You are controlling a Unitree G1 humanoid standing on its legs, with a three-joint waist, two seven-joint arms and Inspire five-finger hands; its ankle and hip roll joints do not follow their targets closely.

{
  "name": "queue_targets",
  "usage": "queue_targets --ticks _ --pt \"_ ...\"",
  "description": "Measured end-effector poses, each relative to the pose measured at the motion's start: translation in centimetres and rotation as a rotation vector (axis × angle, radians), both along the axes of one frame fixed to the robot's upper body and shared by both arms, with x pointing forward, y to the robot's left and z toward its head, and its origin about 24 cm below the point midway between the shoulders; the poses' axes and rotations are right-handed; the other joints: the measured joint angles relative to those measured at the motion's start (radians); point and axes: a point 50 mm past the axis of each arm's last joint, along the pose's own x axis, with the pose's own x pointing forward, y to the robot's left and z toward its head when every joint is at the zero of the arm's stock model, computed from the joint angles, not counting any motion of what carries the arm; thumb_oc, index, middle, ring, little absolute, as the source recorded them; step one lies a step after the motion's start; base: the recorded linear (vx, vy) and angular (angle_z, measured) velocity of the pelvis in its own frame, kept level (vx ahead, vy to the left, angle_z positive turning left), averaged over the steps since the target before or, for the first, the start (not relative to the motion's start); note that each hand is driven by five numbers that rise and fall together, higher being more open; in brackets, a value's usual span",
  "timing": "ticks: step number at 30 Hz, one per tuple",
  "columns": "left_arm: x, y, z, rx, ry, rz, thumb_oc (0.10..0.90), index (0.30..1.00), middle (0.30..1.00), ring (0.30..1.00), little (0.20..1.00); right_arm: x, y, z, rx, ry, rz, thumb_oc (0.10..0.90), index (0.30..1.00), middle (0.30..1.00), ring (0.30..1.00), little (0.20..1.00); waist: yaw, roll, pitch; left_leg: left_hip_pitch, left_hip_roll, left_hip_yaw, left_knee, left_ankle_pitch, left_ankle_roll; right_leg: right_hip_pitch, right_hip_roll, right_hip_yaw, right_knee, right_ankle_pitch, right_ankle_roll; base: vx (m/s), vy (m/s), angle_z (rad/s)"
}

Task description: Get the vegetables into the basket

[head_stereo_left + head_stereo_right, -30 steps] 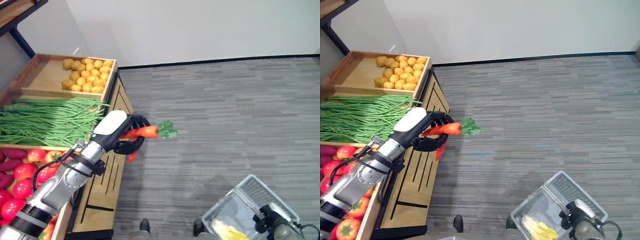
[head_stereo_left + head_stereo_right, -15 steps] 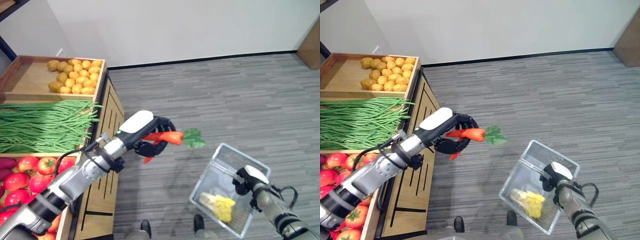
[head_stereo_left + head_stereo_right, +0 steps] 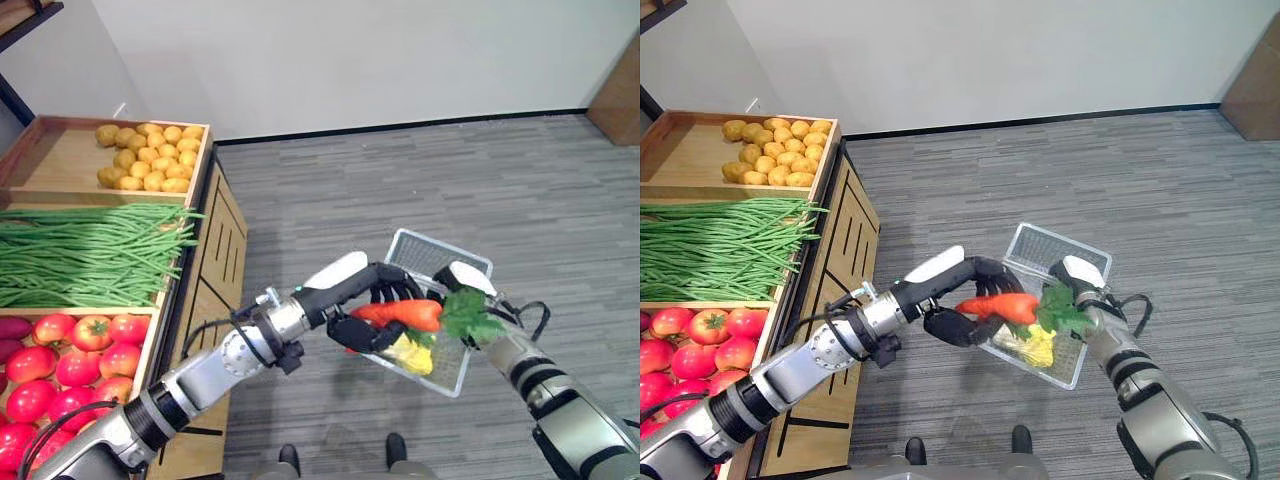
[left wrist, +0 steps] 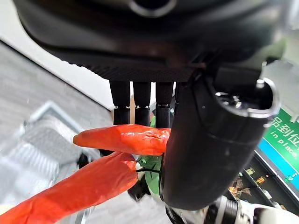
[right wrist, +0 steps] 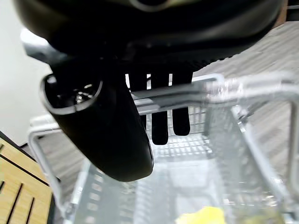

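Left hand (image 3: 372, 305) curls round an orange carrot (image 3: 402, 314) above the clear wire-mesh basket (image 3: 440, 262).
Right hand (image 5: 140, 100) grips the basket's handle; carrot leaves partly hide it from above.

1. Hidden behind the carrot's leaves (image 3: 468, 314): part of the right hand (image 3: 462, 277) and of the basket (image 3: 440, 255).
2. Partly covered by the carrot (image 3: 398, 314) and the left hand (image 3: 372, 300): the yellow vegetable (image 3: 410, 354) in the basket (kind impossible to tell).
3. Cut off at the picture's edge: the tomatoes (image 3: 60, 360), the green beans (image 3: 90, 255).
4. Blurred in the left wrist view: the second red piece (image 4: 74, 189) under the carrot, running out of the picture's corner.
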Motion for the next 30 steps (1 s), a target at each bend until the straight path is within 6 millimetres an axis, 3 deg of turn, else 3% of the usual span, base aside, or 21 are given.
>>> queue_targets --ticks 4,8,12,19,30 --pt "0.8 0.3 -1.7 0.026 0.074 0.057 0.4 0.3 0.3 0.3 0.3 0.5 0.7 0.7 0.041 -0.032 0.001 0.4 0.3 0.3 0.3 0.3 -0.003 0.0 0.0 0.0 0.0 0.005 0.0 0.0 0.0 -0.004 0.0 0.005 0.0 0.0 -0.001 0.0 -0.003 -0.03" --pt "1.6 0.5 -3.6 0.053 0.148 0.122 0.4 0.3 0.3 0.3 0.3 1.1 2.9 2.3 0.098 -0.11 0.069 0.4 0.3 0.3 0.3 0.3 -0.02 0.0 0.0 0.0 0.0 0.022 0.0 0.0 0.0 -0.013 0.004 0.02 0.0 0.004 -0.005 0.0 -0.004 -0.12" --pt "1.5 -0.5 -4.5 0.074 0.161 0.127 0.4 0.3 0.3 0.3 0.3 1.4 4.5 3.5 0.163 -0.165 0.124 0.4 0.3 0.3 0.3 0.3 -0.033 -0.001 0.0 0.001 0.005 0.027 0.0 0.0 0.0 -0.016 0.012 0.025 0.0 0.006 -0.007 0.0 -0.001 -0.04" --pt "1.7 -0.6 -6.7 0.193 0.135 0.168 0.4 0.3 0.3 0.3 0.3 -0.4 7.8 3.9 0.376 -0.193 0.224 0.4 0.3 0.3 0.3 0.3 -0.046 -0.008 -0.001 0.005 0.007 0.043 0.0 0.0 0.0 -0.02 0.015 0.039 0.0 0.008 -0.009 0.0 -0.001 -0.06" --pt "1.5 1.4 -9.7 0.357 0.117 0.259 0.4 0.3 0.3 0.3 0.3 -3.1 9.2 3.4 0.5 -0.105 0.326 0.4 0.3 0.3 0.3 0.3 -0.053 -0.025 -0.009 0.006 0.009 0.054 0.0 0.0 0.0 -0.026 0.018 0.049 0.0 0.011 -0.009 0.0 0.001 -0.02"
